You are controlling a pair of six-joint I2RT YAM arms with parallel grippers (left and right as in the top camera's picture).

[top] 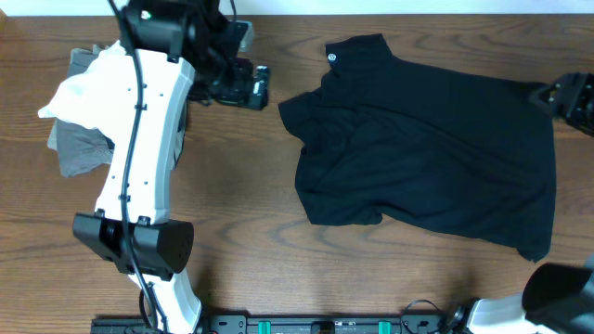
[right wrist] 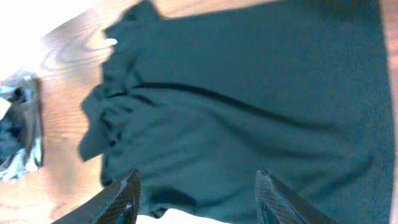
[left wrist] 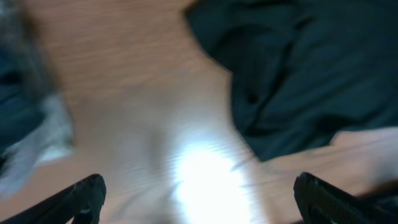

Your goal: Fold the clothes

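Note:
A black T-shirt point(top: 427, 148) lies spread on the wooden table, its collar at the left and a sleeve bunched on its left side. It also shows in the left wrist view point(left wrist: 298, 68) and in the right wrist view point(right wrist: 249, 112). My left gripper point(top: 255, 88) is open and empty, just left of the shirt's bunched sleeve; its fingers frame bare table in the left wrist view point(left wrist: 199, 193). My right gripper point(right wrist: 198, 186) is open and empty above the shirt; its arm point(top: 571, 97) is at the right edge.
A pile of white and grey clothes point(top: 79, 116) lies at the far left of the table, partly under the left arm point(top: 144, 139). The right arm's base point(top: 557, 297) is at the lower right corner.

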